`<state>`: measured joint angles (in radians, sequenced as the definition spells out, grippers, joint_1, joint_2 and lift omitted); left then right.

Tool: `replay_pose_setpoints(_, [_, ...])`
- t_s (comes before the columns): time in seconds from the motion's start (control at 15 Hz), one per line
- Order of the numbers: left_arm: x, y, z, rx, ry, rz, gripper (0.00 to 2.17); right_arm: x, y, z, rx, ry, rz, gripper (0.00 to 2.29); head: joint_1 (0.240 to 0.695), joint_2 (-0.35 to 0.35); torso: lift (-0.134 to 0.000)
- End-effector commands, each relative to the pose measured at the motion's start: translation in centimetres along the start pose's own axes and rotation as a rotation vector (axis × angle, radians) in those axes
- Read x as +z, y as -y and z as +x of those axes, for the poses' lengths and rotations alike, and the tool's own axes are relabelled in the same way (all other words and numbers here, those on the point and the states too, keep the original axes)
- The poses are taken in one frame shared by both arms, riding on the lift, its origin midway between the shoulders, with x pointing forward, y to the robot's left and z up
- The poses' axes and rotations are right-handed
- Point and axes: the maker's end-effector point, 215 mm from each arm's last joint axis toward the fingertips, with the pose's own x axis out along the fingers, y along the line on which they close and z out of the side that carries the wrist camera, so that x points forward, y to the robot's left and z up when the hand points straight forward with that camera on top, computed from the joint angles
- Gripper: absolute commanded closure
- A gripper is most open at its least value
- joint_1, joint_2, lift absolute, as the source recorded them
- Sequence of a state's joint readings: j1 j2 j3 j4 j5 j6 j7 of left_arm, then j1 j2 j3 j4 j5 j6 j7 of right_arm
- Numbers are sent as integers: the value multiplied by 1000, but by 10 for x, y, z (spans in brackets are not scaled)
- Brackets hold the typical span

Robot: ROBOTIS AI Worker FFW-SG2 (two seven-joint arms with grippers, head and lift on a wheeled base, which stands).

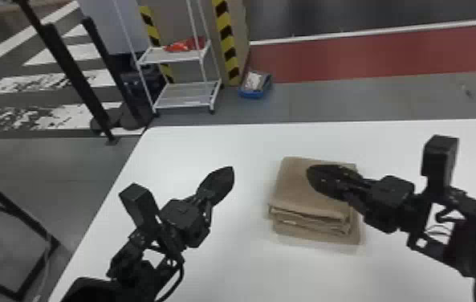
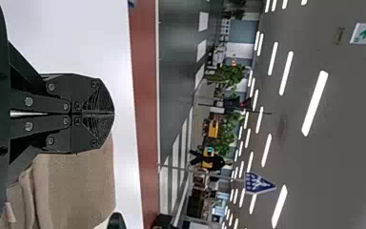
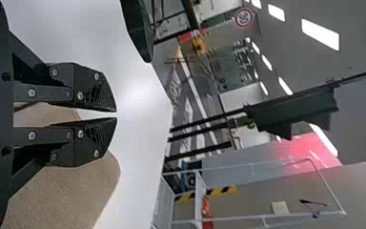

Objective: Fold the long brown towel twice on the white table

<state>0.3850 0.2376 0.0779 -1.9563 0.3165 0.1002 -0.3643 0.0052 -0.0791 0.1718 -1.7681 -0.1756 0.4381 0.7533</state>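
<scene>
The brown towel [image 1: 309, 188] lies as a thick, layered bundle on the white table [image 1: 249, 265], its stacked folds showing along the side nearest the robot. My right gripper [image 1: 311, 172] is above the towel's upper right part. In the right wrist view that gripper [image 3: 116, 114] is slightly open, a narrow gap between its fingers, with the towel [image 3: 76, 191] behind and beside them. My left gripper [image 1: 230, 172] stands over the table, left of the towel and apart from it. In the left wrist view the left gripper [image 2: 113, 114] is shut with nothing held, the towel [image 2: 76, 186] beyond it.
Beyond the table's far edge stand a white wire shelf [image 1: 182, 56] and a blue bin [image 1: 255, 85] on the floor. Black posts [image 1: 76, 76] rise past the table's left corner. Bare white tabletop lies between the left gripper and the towel.
</scene>
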Motion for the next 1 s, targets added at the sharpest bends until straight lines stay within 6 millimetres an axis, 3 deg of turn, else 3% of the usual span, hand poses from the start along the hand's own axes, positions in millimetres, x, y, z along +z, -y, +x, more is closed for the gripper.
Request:
replay_pose_setpoints(0.0, [32, 8, -5, 16, 107, 57, 1710, 35, 11, -31, -167, 103, -117, -2, 695, 258, -123])
replay_pose_setpoints(0.07, [41, 9, -8, 27, 138, 78, 1126, 43, 22, -47, -244, 140, -141, 2, 695, 245, -123])
replay_pose_setpoints(0.13, [45, 11, -9, 24, 151, 88, 245, 46, 33, -66, -304, 157, -147, 36, 695, 231, -123])
replay_pose_setpoints(0.2, [47, 11, -11, 34, 159, 91, -2, 47, 41, -84, -353, 164, -152, 46, 695, 194, -123])
replay_pose_setpoints(0.4, [78, 27, -28, 98, 281, 192, 39, 58, 53, -147, -504, 252, -209, 49, 695, 132, -123])
replay_pose_setpoints(0.53, [75, 24, -34, 136, 264, 192, 66, 58, 54, -177, -577, 304, -232, 49, 695, 94, -123])
replay_pose_setpoints(0.67, [71, 21, -37, 157, 251, 194, 66, 48, 53, -196, -607, 308, -208, 49, 695, 60, -123])
replay_pose_setpoints(0.8, [65, 9, -42, 189, 233, 198, 66, 44, 50, -217, -636, 336, -194, 49, 695, 36, -123])
replay_pose_setpoints(0.93, [45, -16, -51, 247, 140, 177, 66, 30, 57, -236, -671, 334, -148, 49, 695, 31, -123])
